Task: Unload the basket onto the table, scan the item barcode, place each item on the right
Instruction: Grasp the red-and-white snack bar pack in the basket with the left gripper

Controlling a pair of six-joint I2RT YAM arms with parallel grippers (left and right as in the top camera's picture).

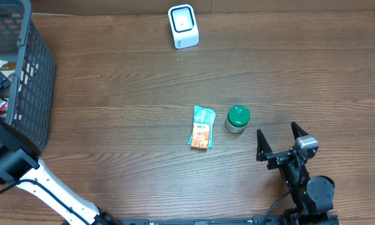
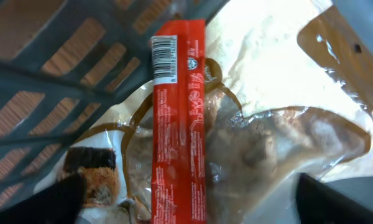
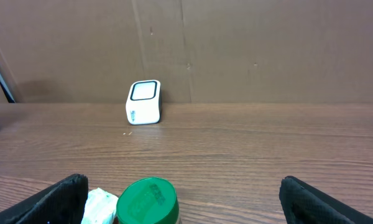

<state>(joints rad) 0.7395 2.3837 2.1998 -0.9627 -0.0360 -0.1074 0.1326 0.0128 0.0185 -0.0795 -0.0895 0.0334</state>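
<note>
We note the left gripper (image 2: 193, 202) down inside the mesh basket (image 1: 31, 69) at the left edge of the tabletop (image 1: 112, 144). Its fingers (image 2: 56, 199) are spread wide and clamped on nothing, straddling the lower end of a red stick packet (image 2: 177, 124). We judge this packet to be the item to scan. Its barcode (image 2: 164, 59) faces up near the far end, so a grip low on the stick would leave the code uncovered. The stick lies on top of clear bags (image 2: 286, 118) of brownish food that fill the basket beneath it, and a dark-topped snack (image 2: 90, 171) shows beside its lower end. The basket wall runs close by the stick's top, so lifting room looks tight. The white scanner (image 1: 183, 26) stands near the tabletop's far edge, well apart from the basket. Near the middle, a snack packet (image 1: 202, 127) lies flat just beside a green-lidded jar (image 1: 237, 119), neither in any container. We cannot tell whether they have been scanned. The right gripper (image 1: 280, 140) rests by the near edge, fingers splayed and empty, seemingly parked out of the way.
</note>
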